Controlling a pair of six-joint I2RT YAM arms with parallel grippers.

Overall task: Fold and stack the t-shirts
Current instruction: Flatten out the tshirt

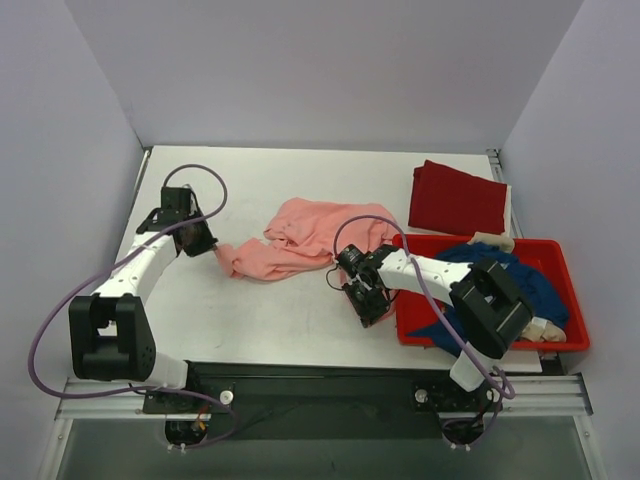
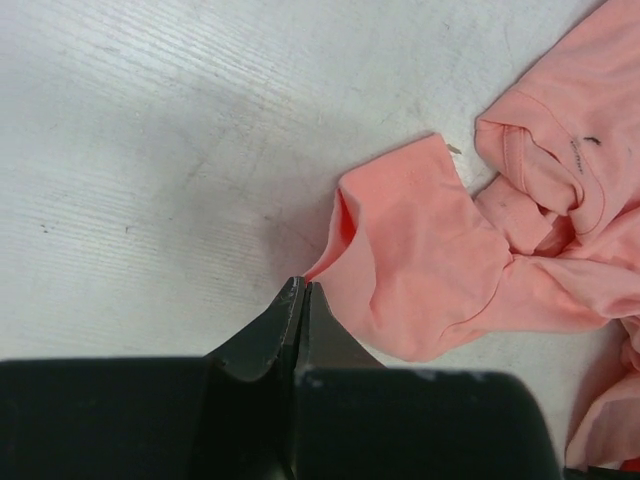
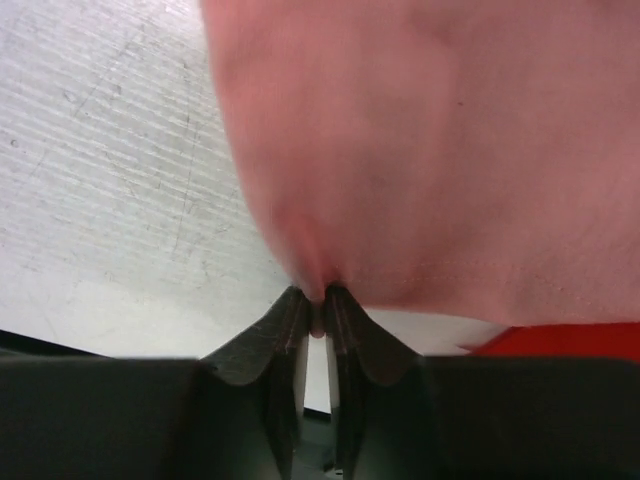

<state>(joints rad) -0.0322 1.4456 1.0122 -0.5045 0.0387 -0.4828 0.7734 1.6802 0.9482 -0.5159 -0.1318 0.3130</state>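
Note:
The salmon-pink t-shirt [image 1: 305, 238] lies crumpled on the white table, mid-table. My left gripper [image 1: 212, 247] is shut on its left corner; in the left wrist view the closed tips [image 2: 302, 285] pinch the edge of the pink cloth [image 2: 430, 250]. My right gripper [image 1: 352, 262] is shut on the shirt's right lower edge; in the right wrist view a fold of pink cloth [image 3: 430, 150] is pinched between the tips [image 3: 318, 298]. The dark red t-shirt [image 1: 458, 198] lies folded at the back right. The navy blue t-shirt [image 1: 520, 280] lies bunched in the red tub.
The red plastic tub [image 1: 480, 343] stands at the right, close to my right arm; its corner shows in the right wrist view [image 3: 560, 342]. Beige cloth pieces [image 1: 545, 328] lie in the tub with the navy shirt. Walls close the table on three sides.

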